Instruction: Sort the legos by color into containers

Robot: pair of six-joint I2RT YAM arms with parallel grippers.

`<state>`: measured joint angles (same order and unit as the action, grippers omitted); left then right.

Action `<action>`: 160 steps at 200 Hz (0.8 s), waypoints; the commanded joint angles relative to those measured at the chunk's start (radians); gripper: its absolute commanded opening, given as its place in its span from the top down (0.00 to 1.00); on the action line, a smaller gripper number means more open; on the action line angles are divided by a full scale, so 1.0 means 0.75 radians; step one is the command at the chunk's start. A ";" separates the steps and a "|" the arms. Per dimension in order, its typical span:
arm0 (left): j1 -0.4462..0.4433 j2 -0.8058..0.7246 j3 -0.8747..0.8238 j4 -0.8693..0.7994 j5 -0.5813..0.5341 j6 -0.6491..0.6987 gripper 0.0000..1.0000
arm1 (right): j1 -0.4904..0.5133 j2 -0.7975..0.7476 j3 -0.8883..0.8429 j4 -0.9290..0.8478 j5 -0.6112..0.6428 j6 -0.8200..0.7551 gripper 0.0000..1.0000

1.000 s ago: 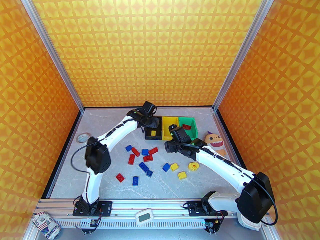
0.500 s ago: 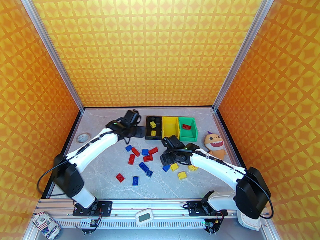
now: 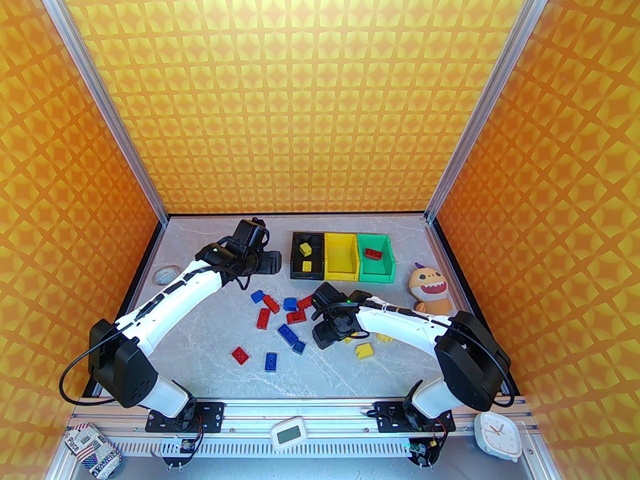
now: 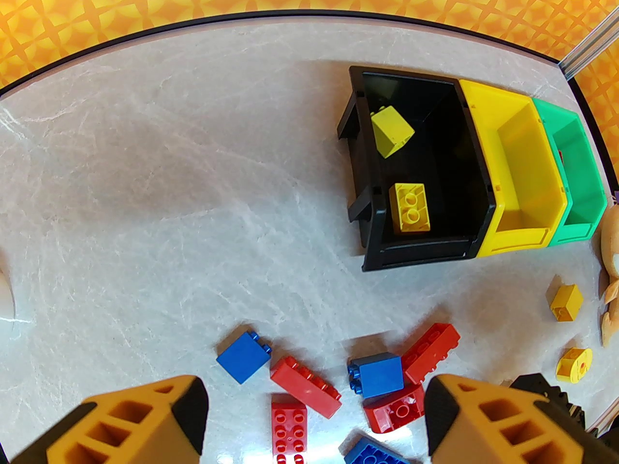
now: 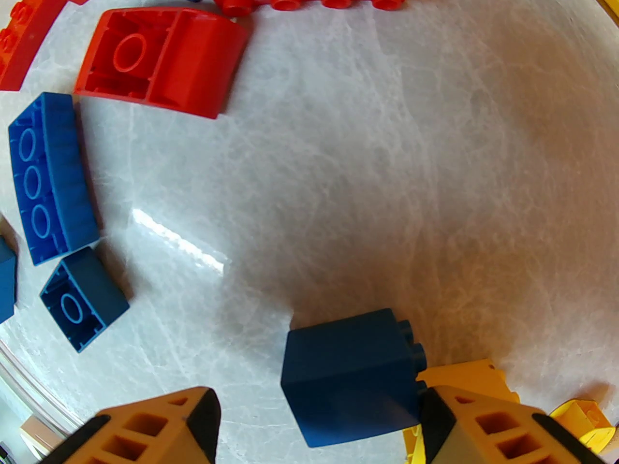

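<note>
Three containers stand in a row at the back: black (image 3: 294, 257), yellow (image 3: 341, 263) and green (image 3: 378, 268). Two yellow legos (image 4: 391, 131) (image 4: 410, 208) lie in the black one (image 4: 367, 239), and a red lego (image 3: 372, 253) lies in the green. Red, blue and yellow legos (image 3: 262, 318) are scattered mid-table. My left gripper (image 3: 270, 263) hovers open and empty just left of the black container, above the red and blue pile (image 4: 314, 418). My right gripper (image 3: 325, 335) is low and open, straddling a blue lego (image 5: 348, 375) that rests against its right finger (image 5: 435, 423).
An orange plush monster (image 3: 430, 290) sits right of the green container. A white tape roll (image 3: 165, 274) lies at the left edge. Yellow legos (image 3: 364, 350) lie beside the right arm. A clock (image 3: 497, 433), a small display (image 3: 288, 434) and a can (image 3: 92, 449) sit on the front rail.
The left arm drew back leftward off the black container, uncovering a second yellow lego inside. The right arm swung from in front of the yellow container down to the blue lego at mid-table.
</note>
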<state>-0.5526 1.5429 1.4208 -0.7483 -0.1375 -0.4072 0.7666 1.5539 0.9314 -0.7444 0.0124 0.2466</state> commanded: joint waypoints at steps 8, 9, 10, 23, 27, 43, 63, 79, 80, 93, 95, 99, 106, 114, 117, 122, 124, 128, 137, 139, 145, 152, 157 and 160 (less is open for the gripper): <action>-0.002 -0.060 -0.015 -0.004 -0.009 0.004 0.22 | 0.011 0.036 0.018 -0.014 0.032 -0.020 0.30; -0.002 -0.060 -0.015 -0.003 -0.009 0.003 0.22 | 0.011 0.035 0.018 -0.013 0.032 -0.020 0.30; -0.002 -0.061 -0.015 -0.003 -0.009 0.002 0.22 | 0.011 0.036 0.018 -0.013 0.032 -0.020 0.30; 0.000 -0.063 -0.017 -0.003 -0.009 0.001 0.22 | 0.011 0.042 0.018 -0.012 0.042 -0.018 0.33; 0.000 -0.063 -0.019 -0.003 -0.008 -0.001 0.22 | 0.011 0.044 0.017 -0.010 0.048 -0.018 0.33; 0.000 -0.063 -0.020 -0.004 -0.007 -0.001 0.22 | 0.010 0.049 0.020 -0.006 0.066 -0.013 0.34; -0.001 -0.062 -0.024 -0.006 -0.007 -0.003 0.22 | 0.011 0.049 0.021 0.004 0.087 -0.004 0.36; 0.001 -0.064 -0.025 -0.008 -0.008 -0.002 0.22 | 0.011 0.047 0.026 0.011 0.096 0.003 0.37; 0.002 -0.065 -0.025 -0.007 -0.008 -0.002 0.22 | 0.011 0.047 0.026 0.012 0.097 0.003 0.37; 0.002 -0.068 -0.029 -0.007 -0.009 -0.001 0.22 | 0.011 0.046 0.029 0.021 0.111 0.013 0.38; 0.002 -0.068 -0.030 -0.008 -0.008 -0.001 0.22 | 0.011 0.046 0.028 0.023 0.113 0.013 0.38; 0.000 -0.069 -0.031 -0.007 -0.007 -0.001 0.22 | 0.011 0.046 0.029 0.027 0.111 0.013 0.38; 0.002 -0.071 -0.031 -0.007 -0.008 0.002 0.22 | 0.010 0.047 0.028 0.028 0.109 0.013 0.38; 0.001 -0.073 -0.035 -0.007 -0.009 0.001 0.22 | 0.011 0.052 0.030 0.031 0.107 0.013 0.39; 0.002 -0.075 -0.036 -0.008 -0.009 0.001 0.22 | 0.010 0.054 0.030 0.032 0.106 0.013 0.39; 0.001 -0.077 -0.038 -0.007 -0.007 0.001 0.22 | 0.011 0.055 0.032 0.035 0.101 0.013 0.40; 0.001 -0.078 -0.038 -0.007 -0.008 0.001 0.22 | 0.011 0.055 0.032 0.035 0.102 0.011 0.40; 0.003 -0.079 -0.039 -0.005 -0.008 0.002 0.22 | 0.011 0.057 0.032 0.039 0.097 0.013 0.40; 0.002 -0.081 -0.044 -0.004 -0.009 0.001 0.22 | 0.011 0.062 0.033 0.045 0.086 0.009 0.42; 0.002 -0.083 -0.044 -0.003 -0.007 0.002 0.22 | 0.011 0.062 0.033 0.048 0.084 0.009 0.43; 0.002 -0.085 -0.047 -0.004 -0.008 0.002 0.22 | 0.011 0.063 0.032 0.054 0.076 0.007 0.43; 0.002 -0.086 -0.051 -0.003 -0.008 0.003 0.22 | 0.011 0.065 0.034 0.063 0.069 0.003 0.44; 0.005 -0.087 -0.052 -0.002 -0.009 0.005 0.22 | 0.010 0.066 0.036 0.067 0.065 0.002 0.46; 0.005 -0.088 -0.052 -0.003 -0.009 0.004 0.22 | 0.011 0.068 0.036 0.072 0.062 0.002 0.46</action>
<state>-0.5526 1.5097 1.4002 -0.7475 -0.1375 -0.4072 0.7666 1.5871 0.9321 -0.7322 0.0677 0.2497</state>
